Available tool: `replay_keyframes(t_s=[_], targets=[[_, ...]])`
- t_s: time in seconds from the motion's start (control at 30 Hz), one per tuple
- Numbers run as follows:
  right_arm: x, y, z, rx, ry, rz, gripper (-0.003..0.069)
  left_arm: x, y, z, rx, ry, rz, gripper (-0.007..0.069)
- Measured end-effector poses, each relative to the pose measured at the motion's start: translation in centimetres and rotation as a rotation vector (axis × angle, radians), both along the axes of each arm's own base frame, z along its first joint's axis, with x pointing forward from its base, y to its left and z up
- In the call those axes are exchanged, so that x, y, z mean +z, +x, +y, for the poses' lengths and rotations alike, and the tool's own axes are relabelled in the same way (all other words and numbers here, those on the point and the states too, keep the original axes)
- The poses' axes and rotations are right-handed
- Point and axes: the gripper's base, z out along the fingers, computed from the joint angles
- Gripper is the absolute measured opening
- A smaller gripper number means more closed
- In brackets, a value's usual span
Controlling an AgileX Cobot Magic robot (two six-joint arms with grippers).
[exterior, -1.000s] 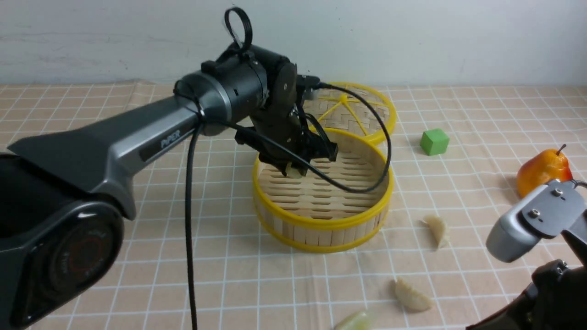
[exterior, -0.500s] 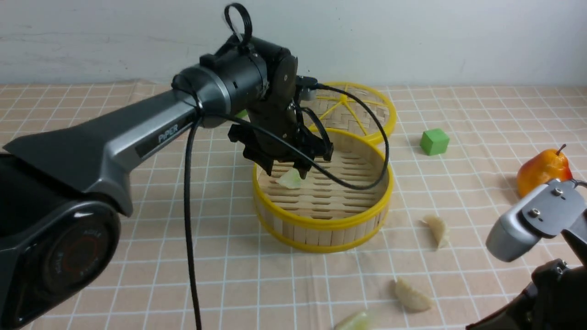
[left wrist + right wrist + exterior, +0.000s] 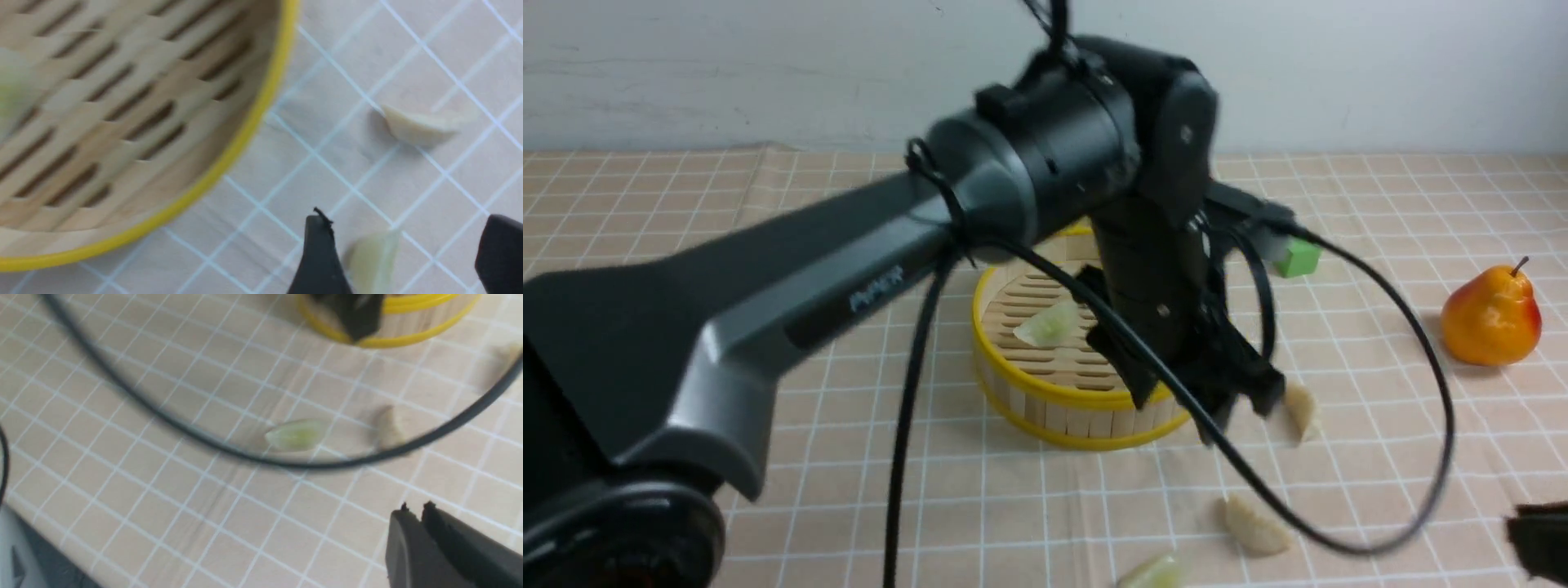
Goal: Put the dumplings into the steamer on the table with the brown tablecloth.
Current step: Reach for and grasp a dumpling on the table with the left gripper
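Front view: the blurred left gripper (image 3: 1235,408) hangs at the right front rim of the steamer (image 3: 1045,396), which stands on the brown tablecloth (image 3: 768,490). One green dumpling (image 3: 1045,325) lies inside it. A beige dumpling (image 3: 1300,408) sits just beside the gripper, with a second beige dumpling (image 3: 1254,527) and a second green dumpling (image 3: 1152,574) nearer the camera. Left wrist view: the jaws stand wide apart and empty, with a pale dumpling (image 3: 374,259) on the cloth between them. Right wrist view: the right gripper (image 3: 416,510) is pressed together, holding nothing.
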Motion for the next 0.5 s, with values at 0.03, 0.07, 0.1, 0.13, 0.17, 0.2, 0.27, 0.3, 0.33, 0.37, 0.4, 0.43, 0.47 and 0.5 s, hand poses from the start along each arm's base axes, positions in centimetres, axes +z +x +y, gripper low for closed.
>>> replay_keyframes(t_s=[0.03,0.07,0.1,0.13,0.17,0.2,0.27,0.3,0.33,0.37,0.4,0.43,0.47,0.5], targets=[[0.3,-0.9,-0.8,-0.029,-0.011,-0.035,0.005,-0.7,-1.1,-0.7,-0.034,0.032,0.004,0.0479],[0.4,-1.3,-1.1,-0.047,-0.01,-0.045,0.005,-1.3,-1.7,-1.0,-0.052,0.055,0.008,0.0479],[0.5,-2.0,-1.7,-0.073,-0.013,-0.061,0.005,-2.0,-2.3,-1.2,-0.07,0.082,0.014,0.0479],[0.5,-2.6,-2.2,-0.097,-0.017,-0.071,0.005,-2.6,-2.8,-1.3,-0.084,0.106,0.02,0.0479],[0.6,-2.9,-2.4,-0.108,-0.02,-0.081,0.005,-2.8,-2.9,-1.3,-0.086,0.114,0.023,0.0479],[0.6,-3.6,-3.0,-0.136,-0.022,-0.092,0.0052,-3.5,-3.3,-1.3,-0.088,0.138,0.035,0.0479],[0.5,-4.2,-3.5,-0.165,-0.028,-0.093,0.0053,-4.3,-3.4,-1.0,-0.077,0.165,0.049,0.0479],[0.5,-4.3,-3.6,-0.171,-0.034,-0.089,0.0054,-4.7,-3.4,-1.0,-0.066,0.174,0.057,0.0479],[0.5,-4.4,-3.7,-0.174,-0.037,-0.088,0.0055,-5.1,-3.3,-0.9,-0.06,0.181,0.063,0.0479],[0.4,-4.4,-3.7,-0.178,-0.038,-0.085,0.0055,-5.7,-3.2,-0.8,-0.054,0.192,0.073,0.0479],[0.4,-4.4,-3.7,-0.18,-0.037,-0.083,0.0056,-6.3,-3.1,-0.7,-0.05,0.203,0.083,0.0479],[0.4,-4.4,-3.7,-0.18,-0.037,-0.083,0.0057,-6.7,-3.1,-0.7,-0.048,0.211,0.09,0.0479],[0.4,-4.4,-3.7,-0.18,-0.037,-0.084,0.0057,-7.4,-3.0,-0.6,-0.046,0.225,0.102,0.0479],[0.4,-4.4,-3.7,-0.18,-0.037,-0.084,0.0059,-8.0,-3.0,-0.7,-0.045,0.237,0.114,0.0479]])
